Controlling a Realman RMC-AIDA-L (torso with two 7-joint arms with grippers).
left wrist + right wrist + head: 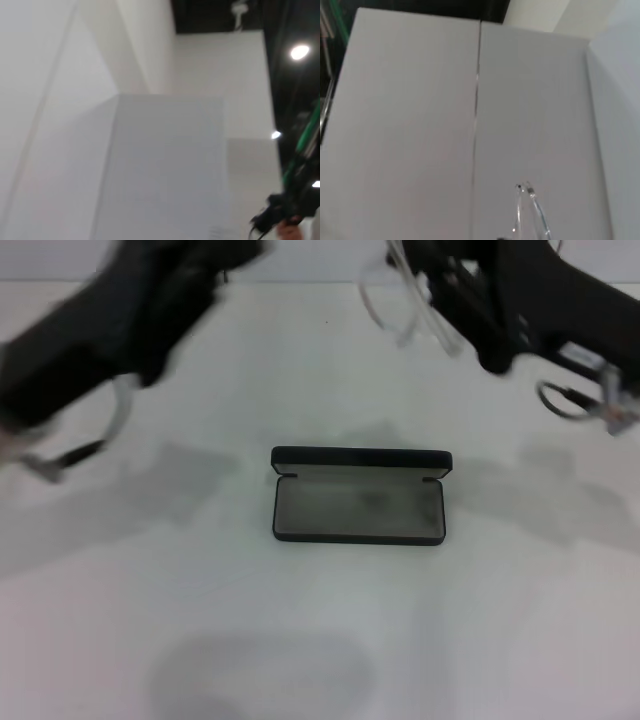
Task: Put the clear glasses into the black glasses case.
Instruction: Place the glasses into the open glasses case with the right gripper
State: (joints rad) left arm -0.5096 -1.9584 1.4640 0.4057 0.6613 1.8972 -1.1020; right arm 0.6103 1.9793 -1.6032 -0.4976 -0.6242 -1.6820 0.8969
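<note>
The black glasses case (360, 497) lies open in the middle of the white table, its grey lining up and its lid standing along the far side. The clear glasses (392, 302) hang in the air beyond the case, to its right, held by my right gripper (432, 278). Their thin clear temple arms (530, 212) also show in the right wrist view. My left gripper (232, 254) is raised at the far left of the case, away from both things, and the left wrist view shows neither of them.
The white table (320, 640) carries only the case. Both arms hover over its far half. Both wrist views show white wall panels (420, 125), and a dark ceiling with lamps (299, 51) appears in the left one.
</note>
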